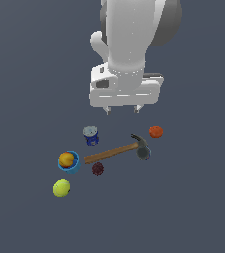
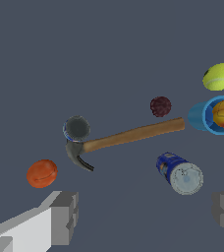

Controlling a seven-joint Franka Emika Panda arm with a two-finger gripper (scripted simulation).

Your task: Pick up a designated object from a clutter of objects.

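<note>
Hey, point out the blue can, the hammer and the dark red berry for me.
blue can [image 1: 90,135], exterior view, on its blue side just below the silver top.
hammer [image 1: 110,152], exterior view, on the middle of the wooden handle.
dark red berry [image 2: 160,106], wrist view, on its centre.

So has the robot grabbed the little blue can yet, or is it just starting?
Just starting. Nothing is picked up: the blue can stands on the floor beside the hammer. The gripper hangs above the objects, open and empty. Left to do: move over the can, come down, close on it and lift.
</note>
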